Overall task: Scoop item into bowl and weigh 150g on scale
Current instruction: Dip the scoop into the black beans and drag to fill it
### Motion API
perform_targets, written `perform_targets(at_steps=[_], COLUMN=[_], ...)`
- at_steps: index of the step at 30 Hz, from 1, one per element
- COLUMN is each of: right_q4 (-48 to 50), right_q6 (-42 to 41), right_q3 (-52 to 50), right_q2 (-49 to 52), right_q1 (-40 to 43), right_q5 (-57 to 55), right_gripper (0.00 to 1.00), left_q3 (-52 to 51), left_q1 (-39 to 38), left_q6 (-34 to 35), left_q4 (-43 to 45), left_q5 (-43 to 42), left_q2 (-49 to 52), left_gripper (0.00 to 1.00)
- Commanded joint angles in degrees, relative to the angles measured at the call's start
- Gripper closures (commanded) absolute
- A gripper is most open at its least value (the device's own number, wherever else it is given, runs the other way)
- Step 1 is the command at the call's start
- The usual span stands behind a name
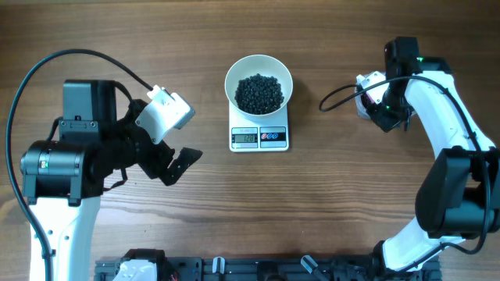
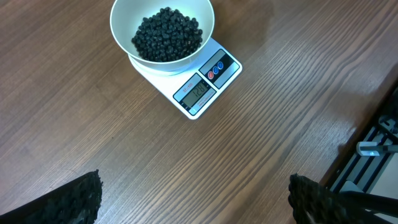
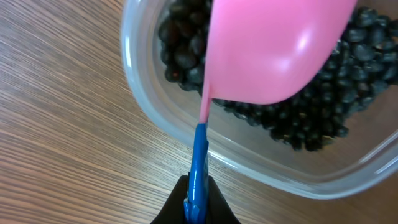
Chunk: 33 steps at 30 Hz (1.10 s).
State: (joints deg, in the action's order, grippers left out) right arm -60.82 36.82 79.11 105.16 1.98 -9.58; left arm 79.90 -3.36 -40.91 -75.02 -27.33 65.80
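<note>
The white bowl stands on the white scale at the table's middle back and holds a heap of black beans. The left wrist view shows the same bowl, beans and scale well ahead of my left gripper, which is open and empty over bare wood. My right gripper is shut on the blue handle of a pink scoop. The scoop's head hangs over a clear tub of more black beans.
In the overhead view the right gripper is at the far right, with a black cable looping toward the scale; the tub is hidden there. A black rack runs along the table's front edge.
</note>
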Motion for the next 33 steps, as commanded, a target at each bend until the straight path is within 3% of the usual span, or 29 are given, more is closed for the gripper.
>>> perform_targets(at_steps=[1, 12, 33], right_q4=[-0.9, -2.3, -6.3], right_q6=[-4.6, -12.1, -15.8], right_q3=[1.3, 1.3, 1.3], right_q2=[1.3, 1.3, 1.3], right_q1=[0.7, 8.3, 18.8], right_q5=[11.0, 31.0, 36.2], right_gripper=[0.96, 0.96, 0.96], left_q3=[1.1, 1.1, 1.1], left_q1=[0.4, 0.4, 0.4], left_q6=[-0.7, -0.7, -0.7], left_q4=[0.0, -0.1, 0.0], left_q5=[-0.5, -0.5, -0.5], left_q2=[0.2, 0.2, 0.2], left_gripper=[0.00, 0.00, 0.00])
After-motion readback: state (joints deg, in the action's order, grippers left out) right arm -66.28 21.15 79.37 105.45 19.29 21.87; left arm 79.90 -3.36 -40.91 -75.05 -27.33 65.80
